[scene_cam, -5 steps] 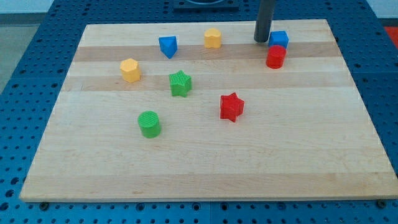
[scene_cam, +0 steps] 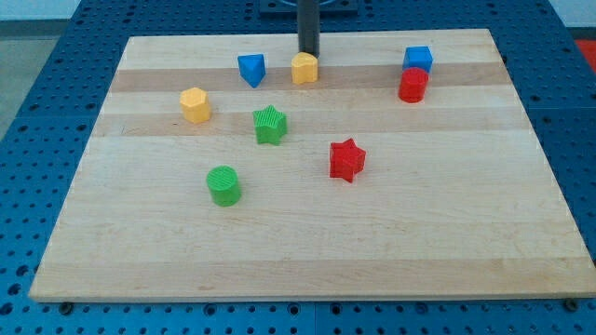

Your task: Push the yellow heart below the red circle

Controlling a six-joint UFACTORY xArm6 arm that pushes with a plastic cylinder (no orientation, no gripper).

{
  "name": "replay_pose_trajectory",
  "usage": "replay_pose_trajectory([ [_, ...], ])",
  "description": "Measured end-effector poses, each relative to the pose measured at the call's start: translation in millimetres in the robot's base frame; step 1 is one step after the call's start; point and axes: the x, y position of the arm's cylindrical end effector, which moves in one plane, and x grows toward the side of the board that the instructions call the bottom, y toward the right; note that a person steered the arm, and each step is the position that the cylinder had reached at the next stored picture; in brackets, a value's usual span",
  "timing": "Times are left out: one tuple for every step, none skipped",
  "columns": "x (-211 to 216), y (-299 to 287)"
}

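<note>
The yellow heart [scene_cam: 304, 68] lies near the board's top edge, left of centre. My tip [scene_cam: 308, 54] stands just above it, at or touching its upper edge. The red circle [scene_cam: 413, 85] is far to the view's right of the heart, at about the same height. It sits directly below a blue cube [scene_cam: 418, 59] and looks to be touching it.
A blue triangular block [scene_cam: 251, 69] lies just left of the heart. A yellow hexagon-like block [scene_cam: 195, 104], a green star [scene_cam: 270, 124], a green cylinder [scene_cam: 223, 185] and a red star [scene_cam: 346, 159] lie lower on the wooden board [scene_cam: 466, 233].
My tip has moved from beside the blue cube leftward to the yellow heart. The heart has shifted a little left and down the view. The other blocks have not moved.
</note>
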Motion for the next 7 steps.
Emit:
replay_pose_trajectory([
  [39.2, -20.2],
  [45.4, -26.1],
  [33.3, -39.2],
  [51.0, -56.7],
  [110.4, -35.9],
  [122.0, 19.6],
  [86.9, 4.9],
])
